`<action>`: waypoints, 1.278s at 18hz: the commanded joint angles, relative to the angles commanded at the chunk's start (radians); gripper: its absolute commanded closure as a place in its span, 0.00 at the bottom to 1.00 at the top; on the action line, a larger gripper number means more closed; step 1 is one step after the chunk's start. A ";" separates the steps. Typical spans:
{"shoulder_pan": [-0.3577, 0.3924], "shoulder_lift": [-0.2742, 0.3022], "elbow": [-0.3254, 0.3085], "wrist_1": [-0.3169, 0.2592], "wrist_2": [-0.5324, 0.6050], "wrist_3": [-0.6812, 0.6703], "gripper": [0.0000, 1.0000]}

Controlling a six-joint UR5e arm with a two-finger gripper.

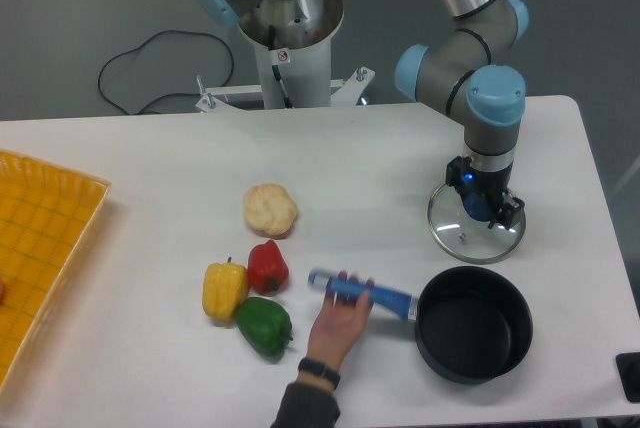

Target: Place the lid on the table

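Watching the arm: I see it reach down from the top of the frame to the right-hand side of the table point(150, 163).
Gripper: my gripper point(481, 206) sits directly over the lid's centre; its fingers look closed around the blue knob, though the black housing hides how tightly.
Lid: the lid point(476, 229) is at right of centre, low against the white surface, just above the pot in the frame; I cannot tell whether its rim touches the table.
Pot: the black pot point(473, 323) stands at lower right, open, its blue handle point(362, 293) pointing left.
Hand: a person's hand point(340, 316) comes in from the bottom edge and is wrapped around that handle; a dark band is on the wrist.
Vegetables: a red pepper point(267, 266), a yellow pepper point(224, 289) and a green pepper point(264, 325) cluster left of the hand; a pale cauliflower point(270, 209) lies above them.
Tray: a yellow-orange tray point(40, 248) is at the left edge.
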 joint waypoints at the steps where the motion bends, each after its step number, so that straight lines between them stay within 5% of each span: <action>1: 0.000 0.000 0.000 0.000 0.000 -0.002 0.28; 10: -0.002 -0.002 0.000 0.000 0.000 0.002 0.10; 23: -0.003 0.029 -0.026 -0.008 0.000 -0.006 0.09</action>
